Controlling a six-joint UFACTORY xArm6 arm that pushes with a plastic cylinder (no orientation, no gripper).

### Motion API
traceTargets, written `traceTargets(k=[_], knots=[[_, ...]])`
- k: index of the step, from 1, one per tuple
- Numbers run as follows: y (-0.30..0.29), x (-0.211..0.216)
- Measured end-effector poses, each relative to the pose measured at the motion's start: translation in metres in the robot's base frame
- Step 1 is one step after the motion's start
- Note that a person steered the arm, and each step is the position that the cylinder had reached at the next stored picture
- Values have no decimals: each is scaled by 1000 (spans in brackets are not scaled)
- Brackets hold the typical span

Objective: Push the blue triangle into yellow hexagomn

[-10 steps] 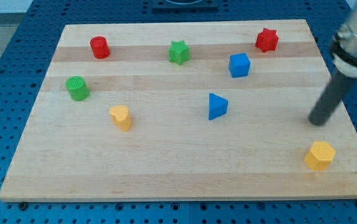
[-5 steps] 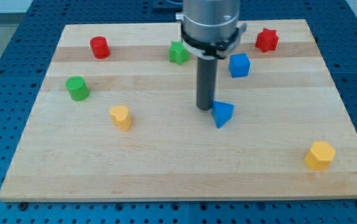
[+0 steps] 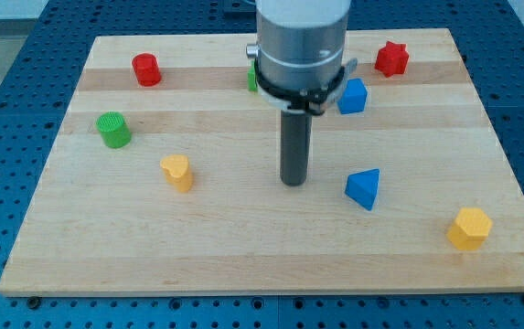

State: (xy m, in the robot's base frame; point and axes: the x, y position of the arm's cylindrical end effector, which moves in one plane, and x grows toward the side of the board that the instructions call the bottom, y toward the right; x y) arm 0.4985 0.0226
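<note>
Here, your pale wooden table (image 3: 243, 247) carries the small blue triangle block (image 3: 363, 188), sitting apart from and up-left of the yellow hexagon block (image 3: 469, 228), with bare wood between them. There is no gripper; the arm ends in a dark rod holding nothing. My tip (image 3: 294, 182) rests left of the blue triangle, near but not touching. The push looks partway done. Next, you likely need contact on the triangle's upper-left side, driving down-right toward the hexagon.
</note>
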Motion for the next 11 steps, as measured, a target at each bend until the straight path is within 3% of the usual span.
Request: traceTargets(k=[1,3,5,7,11], knots=[[5,14],[92,7],[127,7],[119,-46],[172,8]])
